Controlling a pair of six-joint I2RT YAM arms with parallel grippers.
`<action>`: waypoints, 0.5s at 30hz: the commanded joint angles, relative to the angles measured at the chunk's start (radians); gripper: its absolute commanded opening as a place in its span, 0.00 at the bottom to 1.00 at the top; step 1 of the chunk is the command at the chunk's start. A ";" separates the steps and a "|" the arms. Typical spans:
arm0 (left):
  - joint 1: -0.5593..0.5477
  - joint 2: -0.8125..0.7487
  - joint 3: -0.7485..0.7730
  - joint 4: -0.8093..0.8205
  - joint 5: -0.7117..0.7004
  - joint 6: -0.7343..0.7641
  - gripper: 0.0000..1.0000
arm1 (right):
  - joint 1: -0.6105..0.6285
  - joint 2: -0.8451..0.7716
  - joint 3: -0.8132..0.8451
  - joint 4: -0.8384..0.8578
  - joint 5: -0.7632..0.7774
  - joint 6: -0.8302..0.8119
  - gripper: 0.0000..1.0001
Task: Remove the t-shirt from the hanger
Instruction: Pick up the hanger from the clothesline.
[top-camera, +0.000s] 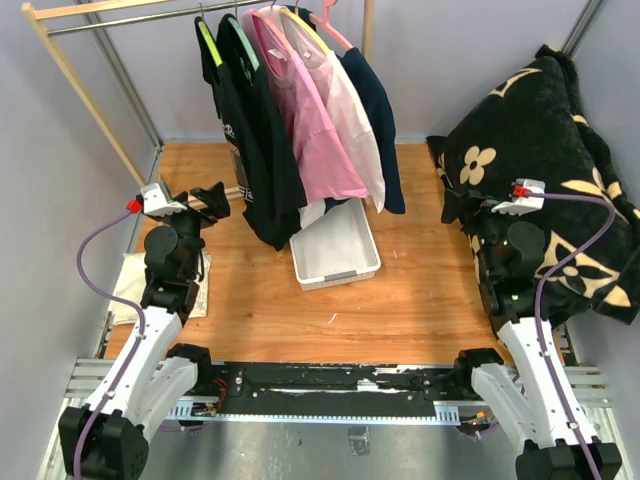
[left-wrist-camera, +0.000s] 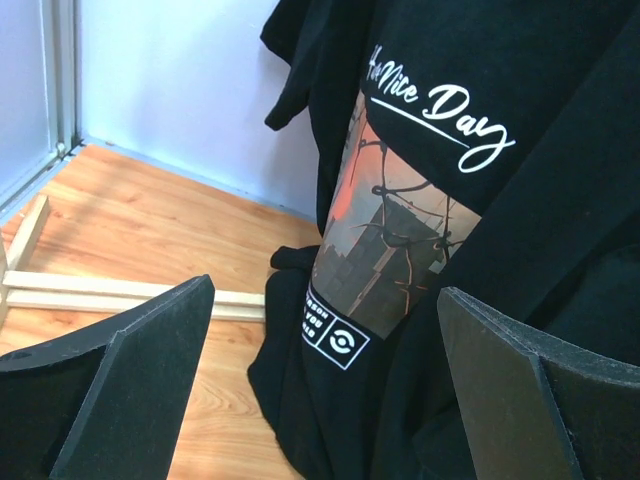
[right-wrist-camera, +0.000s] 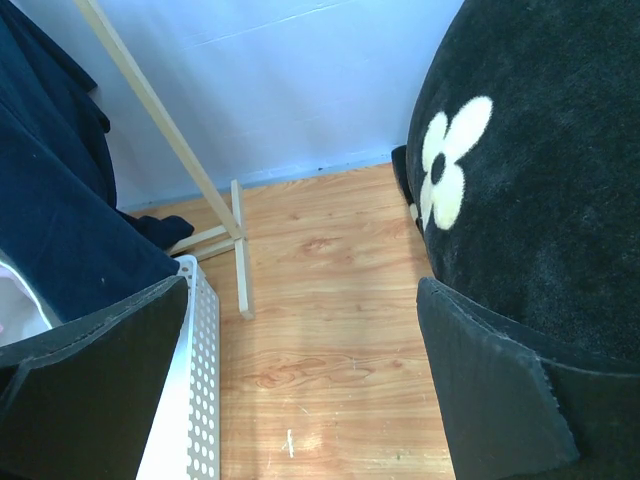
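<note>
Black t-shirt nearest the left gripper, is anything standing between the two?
Nothing visible does. The open left gripper faces the black graphic t-shirt directly, with only bare wooden surface under the gap. The white bin sits off to the side.

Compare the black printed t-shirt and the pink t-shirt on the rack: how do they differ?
Colour: the black printed t-shirt is dark, the pink t-shirt pale. Print: the black one carries a graphic with white script, while no print shows on the pink one. Length: the black one hangs lower, while the pink one ends higher. Both hang from the same rail.
</note>
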 joint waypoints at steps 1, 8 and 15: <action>0.007 -0.011 0.020 0.024 0.028 0.022 1.00 | -0.017 0.018 0.061 -0.008 0.007 -0.008 0.98; 0.007 -0.028 0.010 0.064 0.067 0.041 1.00 | -0.017 0.055 0.090 -0.002 -0.007 -0.024 0.98; 0.007 -0.049 0.008 0.093 0.080 0.019 1.00 | -0.017 0.067 0.115 -0.022 -0.012 -0.035 0.98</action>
